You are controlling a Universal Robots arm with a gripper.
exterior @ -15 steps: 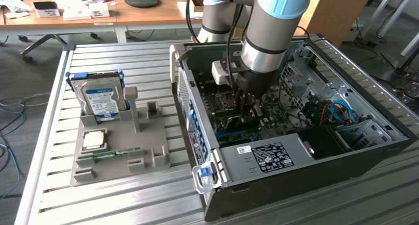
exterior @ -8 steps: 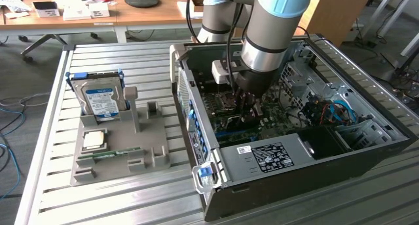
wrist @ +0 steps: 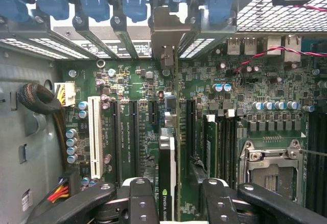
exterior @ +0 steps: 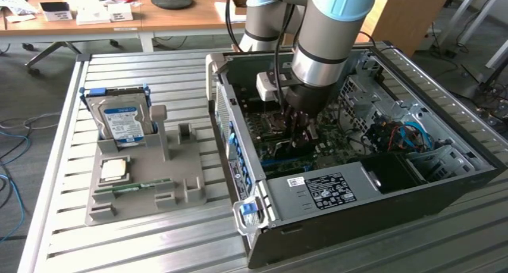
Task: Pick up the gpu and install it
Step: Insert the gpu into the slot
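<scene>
My gripper (exterior: 298,129) reaches down into the open computer case (exterior: 262,219), just above the green motherboard (wrist: 127,81). In the wrist view the gpu (wrist: 167,168) stands edge-on between the two black fingers (wrist: 140,198), a logo strip showing on its edge. Its grey metal end bracket (wrist: 166,27) sits up against the row of rear slot openings. The card lines up over a long black slot in the middle of the board. My gripper (wrist: 173,203) is not yet shut on the gpu.
A grey tray (exterior: 182,166) at the exterior view's left holds a silver hard drive (exterior: 123,118), a processor chip (exterior: 113,169) and a green memory stick (exterior: 135,187). Inside the case are a white slot (wrist: 95,132), the processor socket (wrist: 271,168), blue latches (wrist: 92,1) and a power supply (exterior: 334,190).
</scene>
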